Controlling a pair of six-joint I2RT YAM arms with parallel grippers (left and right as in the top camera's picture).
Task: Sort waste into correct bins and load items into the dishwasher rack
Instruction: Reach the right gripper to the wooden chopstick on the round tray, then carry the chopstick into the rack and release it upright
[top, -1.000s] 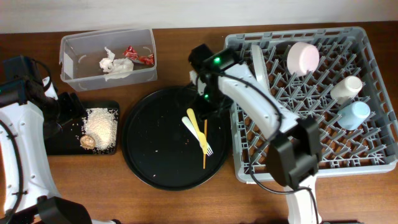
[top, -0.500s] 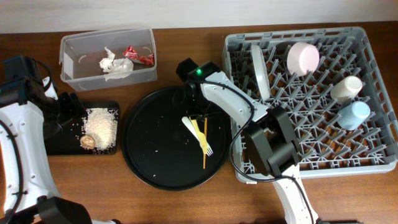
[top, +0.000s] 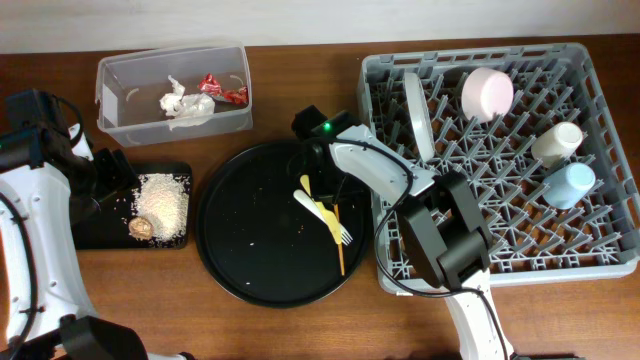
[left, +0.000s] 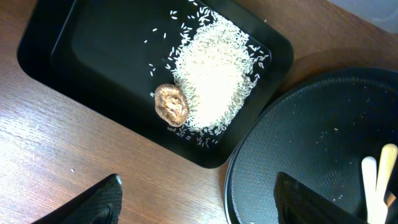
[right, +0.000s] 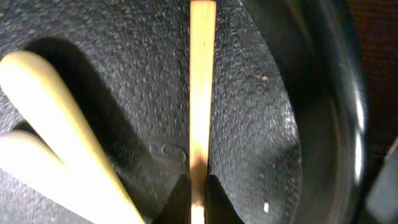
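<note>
The right gripper is down on the round black tray. Its two dark fingertips are pinched almost together on one thin orange-brown chopstick. In the wrist view the stick runs straight out ahead of the jaws, flat on the tray's grainy surface. Whether there is a second stick I cannot tell. Just to the left of the grip lie two pale handles, close to the chopstick but apart from it. From overhead these are the yellow spoon and the paler fork, crossing each other beside the gripper. On the gripper's other side, past the tray's rim, stands the grey dishwasher rack. It holds the white plate on edge nearest the arm. Farther off are the pink bowl, the cream-white cup and the light blue cup.

Well away across the table, the left gripper hangs with its fingers spread wide, holding nothing. It is over the shallow black tray. In that tray, out ahead of the fingers, is the heap of rice grains, with the brown food lump touching its edge. Beyond, the clear tub contains the crumpled napkin and the red-and-white wrappers.
</note>
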